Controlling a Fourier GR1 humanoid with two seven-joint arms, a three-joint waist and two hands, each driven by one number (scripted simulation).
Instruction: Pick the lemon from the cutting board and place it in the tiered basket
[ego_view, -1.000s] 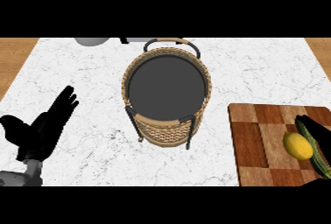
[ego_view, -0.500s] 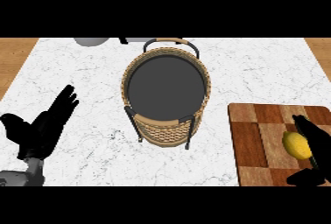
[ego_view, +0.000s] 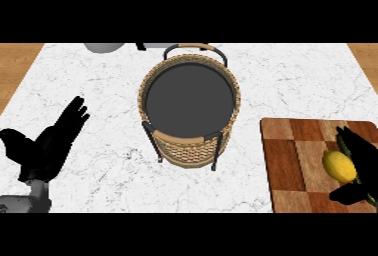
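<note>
Still open at the lemon (ego_view: 339, 166) on the cutting board (ego_view: 295, 160), the right hand (ego_view: 360, 162) has yet to grasp it; its rounded skin could slip out sideways.

White marble counter top (ego_view: 88, 80) w/ thin grey veining, filling most of view. Wooden strips past counter's left edge (ego_view: 18, 65) & right edge (ego_view: 363, 52). Grey rounded obj (ego_view: 103, 47) at counter's far edge, left of centre; small pale obj (ego_view: 151, 45) just beside it, cut off, can't ID. Even lighting.
</note>
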